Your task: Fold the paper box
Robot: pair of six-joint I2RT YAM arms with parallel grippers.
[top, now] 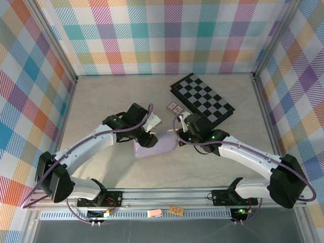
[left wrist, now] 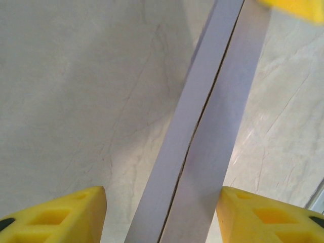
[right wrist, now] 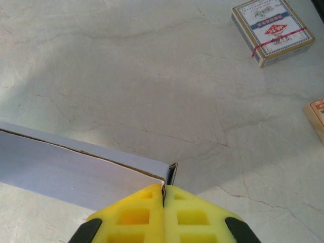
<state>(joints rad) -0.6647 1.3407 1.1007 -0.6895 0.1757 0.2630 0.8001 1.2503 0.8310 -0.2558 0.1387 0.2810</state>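
The paper box (top: 154, 147) is a flat lavender box held up off the table between both arms. In the left wrist view its narrow side (left wrist: 202, 136) runs diagonally between the yellow fingers. My left gripper (left wrist: 162, 217) is open around it: the left finger (left wrist: 61, 215) stands clear of the card, and the right finger (left wrist: 268, 215) is close against it. My right gripper (right wrist: 164, 190) is shut on the box's corner, pinching the edge of a side panel (right wrist: 76, 172). In the top view the left gripper (top: 149, 137) is at the box's upper left and the right gripper (top: 179, 136) at its right end.
A black-and-white checkerboard (top: 202, 98) lies at the back right. A small card pack (top: 174, 107) lies next to it, also visible from the right wrist (right wrist: 272, 30), with an orange-edged pack (right wrist: 316, 116) at that frame's right border. Plaid walls enclose the table.
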